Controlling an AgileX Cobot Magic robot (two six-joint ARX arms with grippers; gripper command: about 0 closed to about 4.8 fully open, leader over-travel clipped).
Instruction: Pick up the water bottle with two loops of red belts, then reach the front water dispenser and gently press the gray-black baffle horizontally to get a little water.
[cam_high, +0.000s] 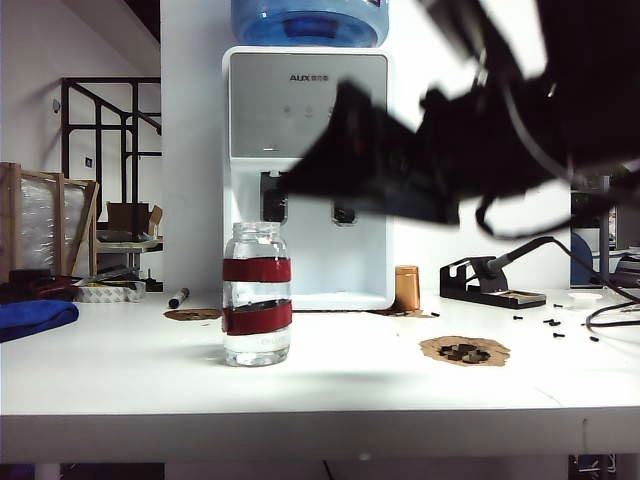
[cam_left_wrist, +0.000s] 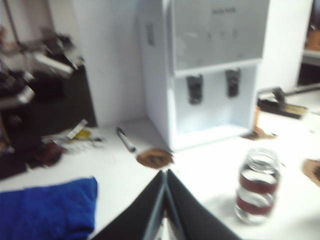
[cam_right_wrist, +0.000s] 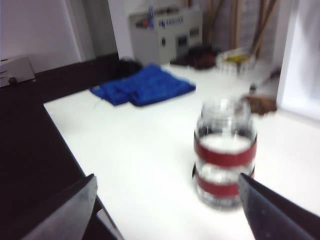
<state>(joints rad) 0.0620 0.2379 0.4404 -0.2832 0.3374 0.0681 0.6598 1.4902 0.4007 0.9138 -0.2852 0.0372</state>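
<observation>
1 water bottle (cam_high: 257, 293), 1 water dispenser (cam_high: 308, 180) w/ 2 paddles, 1 blue cloth (cam_right_wrist: 142, 85), 1 marker (cam_high: 179, 297).

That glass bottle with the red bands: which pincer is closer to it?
The right pincer: open, facing the glass bottle with its fingers spread wider than it. The left pincer, shut, sits farther back, the bottle off to one side.

The water bottle (cam_high: 257, 292) stands on the table (cam_high: 330, 385) before the water dispenser (cam_high: 307, 178), left of centre.
</observation>
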